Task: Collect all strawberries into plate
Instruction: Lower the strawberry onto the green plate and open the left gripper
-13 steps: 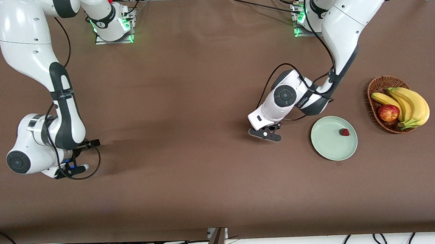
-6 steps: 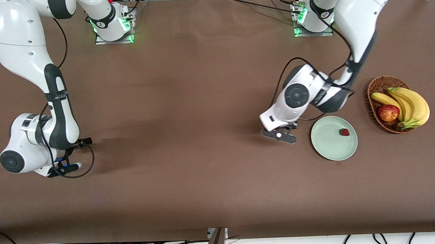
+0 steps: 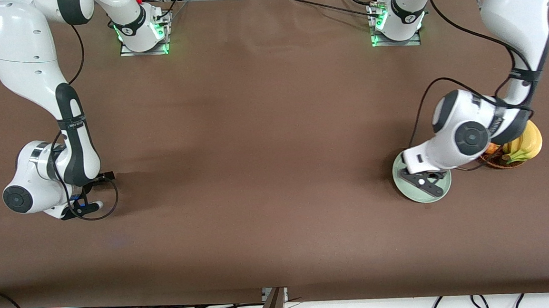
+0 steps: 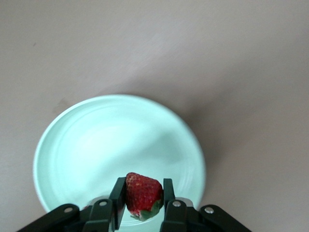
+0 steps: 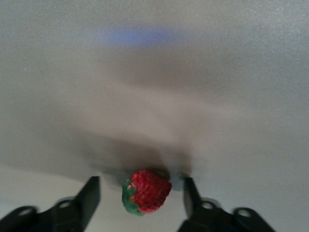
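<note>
Here, seen from above: a brown-covered bench (image 3: 256, 174) with two white arms reaching out from bases along its top edge.

Toward the left arm's end, about midway between top and bottom edges: the pale mint-green plate (image 3: 422, 196), largely covered by the left arm's wrist. Hovering over that plate: the left pincer (image 3: 423, 183), clenched on a strawberry. In the left wrist view, the red berry (image 4: 143, 195) pinched between the two black fingers (image 4: 118, 195), green leafy top pointing down toward the wrist, the plate (image 4: 96, 145) spread out directly beneath. Whether another berry lies on the plate, impossible to tell, since the arm hides most of it.

Just beside the plate, closer to the bench's end edge: a brown wicker basket (image 3: 499, 164), mostly hidden by the arm, with yellow bananas (image 3: 524, 146) poking out.

Toward the right arm's end, near that end edge: the right pincer (image 3: 84, 206), lowered close to the bench surface. In the right wrist view, a second strawberry (image 5: 145, 192) lying on the brown cloth between the two fingers (image 5: 89, 195), gaps visible on both sides, so released and not yet gripping, straddling the berry.
</note>
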Robot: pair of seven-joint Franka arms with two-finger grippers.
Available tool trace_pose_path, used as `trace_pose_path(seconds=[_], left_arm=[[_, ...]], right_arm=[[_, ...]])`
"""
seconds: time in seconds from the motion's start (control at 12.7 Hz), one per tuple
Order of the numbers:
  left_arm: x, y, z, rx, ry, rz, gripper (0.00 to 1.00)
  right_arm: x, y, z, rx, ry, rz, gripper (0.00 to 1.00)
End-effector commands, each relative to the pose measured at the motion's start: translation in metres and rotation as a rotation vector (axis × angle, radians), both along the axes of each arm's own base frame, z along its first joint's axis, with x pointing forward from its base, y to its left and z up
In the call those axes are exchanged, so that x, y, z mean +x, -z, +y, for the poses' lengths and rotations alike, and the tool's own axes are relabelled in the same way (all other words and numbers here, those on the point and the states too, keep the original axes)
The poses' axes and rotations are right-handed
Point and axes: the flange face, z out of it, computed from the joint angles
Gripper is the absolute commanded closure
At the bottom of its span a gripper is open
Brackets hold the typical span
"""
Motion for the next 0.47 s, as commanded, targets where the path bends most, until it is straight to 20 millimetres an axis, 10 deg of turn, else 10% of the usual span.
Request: trace_pose_path(seconds=[0.0, 0.08, 0.24, 0.39], left_arm=[[0.002, 0.047, 0.034, -0.052, 0.105, 0.002, 1.00], [0.003, 0.054, 0.040, -0.066, 0.135, -0.003, 0.82], [0.005, 0.051, 0.042, -0.067, 0.140, -0.011, 0.00], [0.008, 0.041, 0.044, -0.060, 0.135, -0.021, 0.00]], right_arm=[[-0.004, 0.000, -0.002, 0.008, -0.023, 0.003, 0.58], [-0.004, 0.000, -0.003, 0.010, -0.027, 0.006, 0.63], [-0.005, 0.000, -0.003, 0.012, -0.031, 0.009, 0.71], [-0.002, -0.005, 0.003, 0.015, -0.034, 0.007, 0.73]])
